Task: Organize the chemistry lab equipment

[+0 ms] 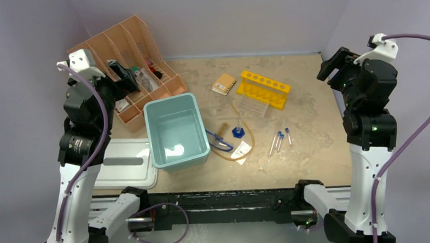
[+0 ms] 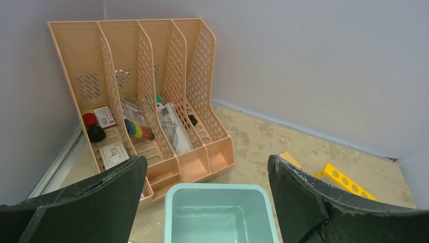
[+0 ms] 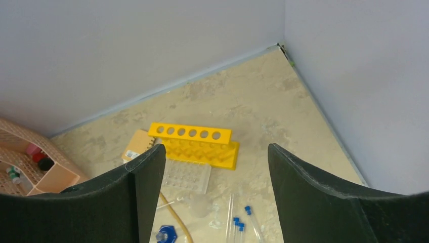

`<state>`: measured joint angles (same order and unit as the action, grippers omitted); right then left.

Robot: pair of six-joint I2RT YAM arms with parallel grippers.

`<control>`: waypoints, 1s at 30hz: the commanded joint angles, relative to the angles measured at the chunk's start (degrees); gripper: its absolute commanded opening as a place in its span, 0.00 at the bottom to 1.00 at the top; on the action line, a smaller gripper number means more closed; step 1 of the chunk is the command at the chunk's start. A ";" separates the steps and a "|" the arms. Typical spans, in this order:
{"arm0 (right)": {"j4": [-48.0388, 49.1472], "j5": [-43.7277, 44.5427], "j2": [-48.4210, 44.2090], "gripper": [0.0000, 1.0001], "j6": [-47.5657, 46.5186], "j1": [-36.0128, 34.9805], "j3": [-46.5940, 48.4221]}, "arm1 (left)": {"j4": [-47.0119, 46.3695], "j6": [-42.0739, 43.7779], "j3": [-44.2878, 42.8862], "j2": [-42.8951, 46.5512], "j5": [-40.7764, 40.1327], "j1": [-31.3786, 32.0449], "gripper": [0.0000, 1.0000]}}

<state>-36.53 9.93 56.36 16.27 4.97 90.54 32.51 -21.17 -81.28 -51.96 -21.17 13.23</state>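
Three thin blue-capped test tubes (image 1: 280, 140) (image 3: 242, 226) lie on the table right of centre. A clear cylinder on a blue hexagonal base (image 1: 238, 130) (image 3: 166, 234) stands inside a loop of amber tubing (image 1: 245, 147) (image 3: 173, 214). Blue-rimmed goggles (image 1: 219, 141) and a wooden-handled brush (image 1: 222, 128) lie beside the teal tub (image 1: 199, 129) (image 2: 171, 202). My left gripper (image 1: 122, 74) (image 2: 206, 167) hangs open and empty high over the tub's far edge. My right gripper (image 1: 332, 65) (image 3: 216, 152) is open and empty too, raised at the right, well above the tubes.
A peach slotted organiser (image 1: 126, 46) (image 2: 152, 61) with small items fills the back left corner. A yellow tube rack (image 1: 264, 88) (image 3: 195, 144), a clear well plate (image 1: 253, 106) (image 3: 186, 177) and a tan notebook (image 1: 224, 84) sit behind the tubes. A white lid (image 1: 124, 164) lies front left.
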 commanded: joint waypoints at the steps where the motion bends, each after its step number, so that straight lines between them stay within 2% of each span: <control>1: 1.16 -3.69 -1.13 0.77 2.57 0.85 0.93 | -4.96 1.11 1.11 0.10 4.31 -0.56 0.90; 6: 1.34 -2.51 -2.92 0.83 2.31 1.11 -2.10 | -8.59 -0.26 4.79 -0.24 15.92 -0.26 0.92; 10: -1.84 -2.87 -2.05 0.84 3.64 1.17 -3.90 | -17.07 -6.49 11.62 0.54 23.89 -0.20 0.92; 13: -1.80 -2.95 -1.70 0.84 5.04 1.21 -9.06 | -24.18 -10.20 16.33 -0.80 30.61 -0.21 0.91; 17: -3.12 -6.95 2.03 0.83 9.08 1.25 -16.16 | -30.26 -14.80 17.77 -5.32 37.21 0.31 0.88; 20: -2.71 -8.53 5.05 0.80 12.45 1.27 -22.88 | -35.31 -17.46 17.07 -8.86 38.47 1.94 0.88; 24: 4.71 -7.23 8.31 0.72 13.08 1.27 -30.70 | -36.96 -17.90 15.76 -12.08 37.08 5.24 0.86; 27: 5.99 -6.77 13.23 0.62 12.29 1.27 -32.38 | -37.35 -15.94 15.37 -13.57 33.69 10.23 0.86; 30: 8.50 -7.59 18.50 0.59 11.22 1.27 -32.28 | -37.37 -14.29 15.01 -15.40 30.39 15.16 0.86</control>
<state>-35.03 3.31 71.37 27.66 6.04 57.39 0.19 -36.84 -63.55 -66.19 12.38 23.27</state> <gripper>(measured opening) 0.597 0.862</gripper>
